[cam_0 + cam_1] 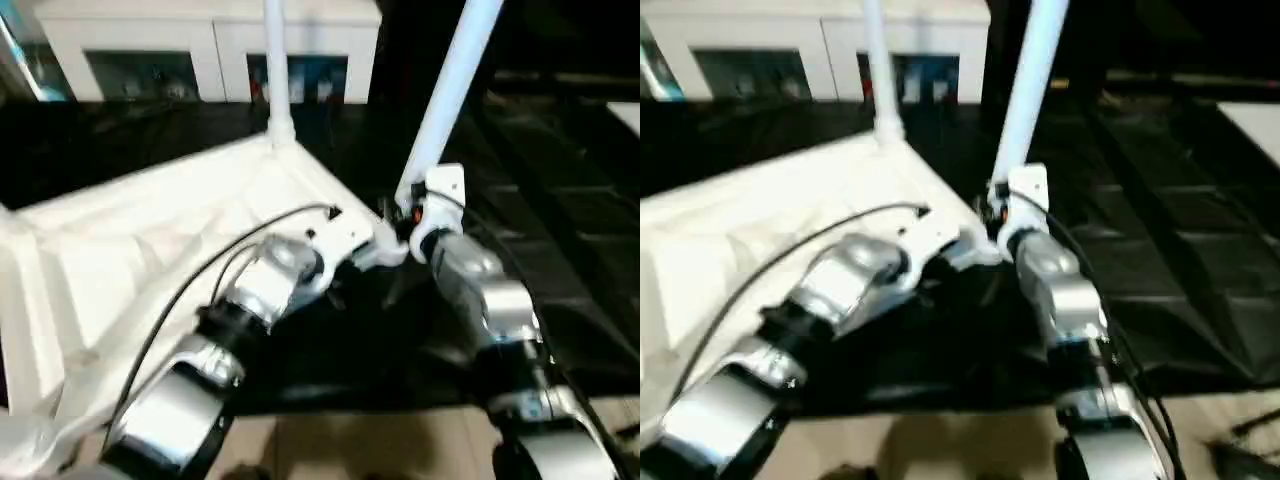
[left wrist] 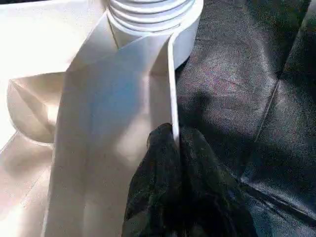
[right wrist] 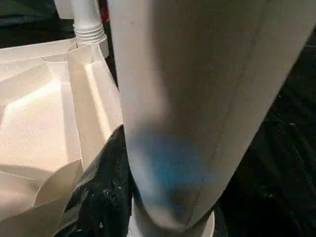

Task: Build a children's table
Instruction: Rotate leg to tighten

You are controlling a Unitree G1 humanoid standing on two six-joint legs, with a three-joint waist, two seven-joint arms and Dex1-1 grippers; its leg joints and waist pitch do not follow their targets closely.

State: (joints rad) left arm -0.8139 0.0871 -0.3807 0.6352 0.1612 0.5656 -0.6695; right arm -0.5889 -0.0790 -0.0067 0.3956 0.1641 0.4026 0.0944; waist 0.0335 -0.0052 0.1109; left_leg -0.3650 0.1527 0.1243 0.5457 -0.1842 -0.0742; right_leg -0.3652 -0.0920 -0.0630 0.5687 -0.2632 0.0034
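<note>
Two legs (image 1: 277,70) (image 1: 452,85) upright in tabletop (image 1: 150,250) corner sockets.

Table top (image 1: 150,240) on seemingly black mat (image 1: 560,220)

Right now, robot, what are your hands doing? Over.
Left gripper pinching tabletop rim. Right gripper around leaning leg. One leg upright in far corner. Nothing blocking.

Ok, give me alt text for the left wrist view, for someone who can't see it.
The left gripper is pinched shut on the thin white rim of the upturned table top, its black fingers rising from below. Further along the rim stands a leg with a ridged base in a round corner socket, and dark fabric lies beside the top.
</note>
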